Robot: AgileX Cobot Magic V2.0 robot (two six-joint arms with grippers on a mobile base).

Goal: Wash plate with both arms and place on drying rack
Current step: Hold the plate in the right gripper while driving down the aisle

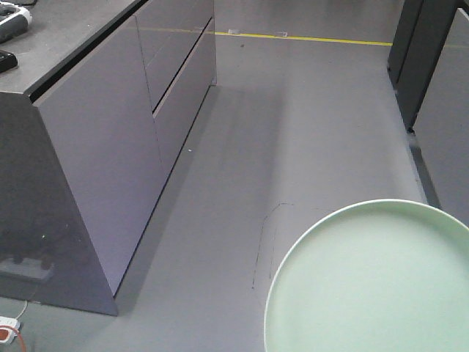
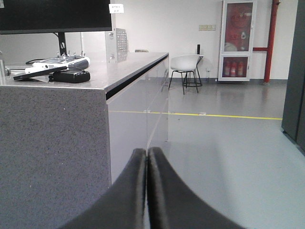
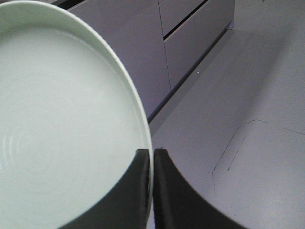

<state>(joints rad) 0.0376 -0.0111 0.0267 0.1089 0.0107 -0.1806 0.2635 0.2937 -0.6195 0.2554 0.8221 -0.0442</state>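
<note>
— What is cut off nearest the cameras?

— The mint-green plate [image 1: 381,286]. In the front view it fills the 5 o'clock corner above the grey floor, and the bottom and right edges of the frame cut it. The right wrist view loses its left and lower parts.

— And the jaws?

— The right gripper [image 3: 152,153] is clamped on the plate's rim at the plate's 4 o'clock, with one black finger on each face. The left gripper [image 2: 146,151] has its fingers pressed together and nothing between them.

— Farther out?

— A grey cabinet island [image 1: 110,147] lies toward 10 o'clock. The dark devices [image 2: 62,71] on its countertop are hard to make out, and a monitor [image 2: 52,14] above them is cropped at the top. A yellow floor line [image 1: 315,38] runs across at 12 o'clock. Farthest, a white chair [image 2: 185,64] stands by the wall.
</note>
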